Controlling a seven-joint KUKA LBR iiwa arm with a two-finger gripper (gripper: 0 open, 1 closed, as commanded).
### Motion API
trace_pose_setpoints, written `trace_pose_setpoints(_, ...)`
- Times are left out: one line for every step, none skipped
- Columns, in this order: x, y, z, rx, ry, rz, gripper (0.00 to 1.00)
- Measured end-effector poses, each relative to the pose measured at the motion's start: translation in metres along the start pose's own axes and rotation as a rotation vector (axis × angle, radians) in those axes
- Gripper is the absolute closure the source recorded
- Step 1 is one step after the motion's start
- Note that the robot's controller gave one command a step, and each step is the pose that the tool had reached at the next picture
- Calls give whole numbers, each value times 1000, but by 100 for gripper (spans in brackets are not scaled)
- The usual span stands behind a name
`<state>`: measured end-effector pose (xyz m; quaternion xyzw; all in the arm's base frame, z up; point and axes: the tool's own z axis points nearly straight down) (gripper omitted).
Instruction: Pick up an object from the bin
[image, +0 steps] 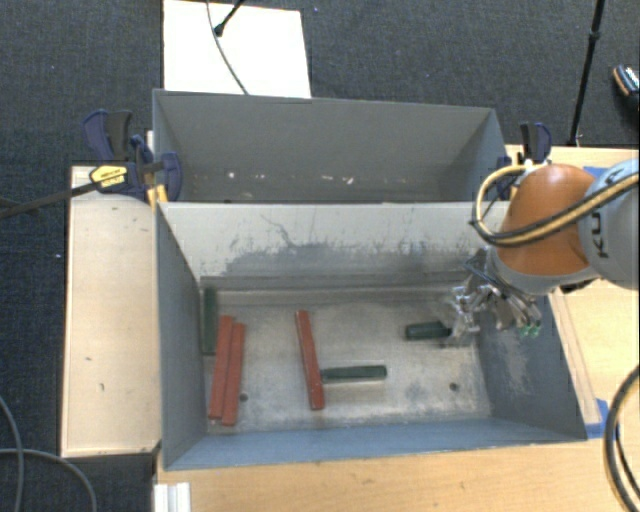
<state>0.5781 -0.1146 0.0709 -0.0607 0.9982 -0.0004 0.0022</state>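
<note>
While hanging low at the three o'clock side of the grey bin (330, 240), the hand (468, 318) is sitting just beside the right end of a short dark green bar (428, 330) lying flat on the floor. Whether the hand is wide or narrow cannot be told. That bar is looking stiff, light and smooth, likely to slide if nudged, so gripping across its narrow width near the middle is seeming best. Towards six o'clock, a longer green bar (352, 374) is touching a red stick (309, 360).
</note>
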Motion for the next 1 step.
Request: trace_pose_setpoints(20,-21,-157,2,-7,87,100)
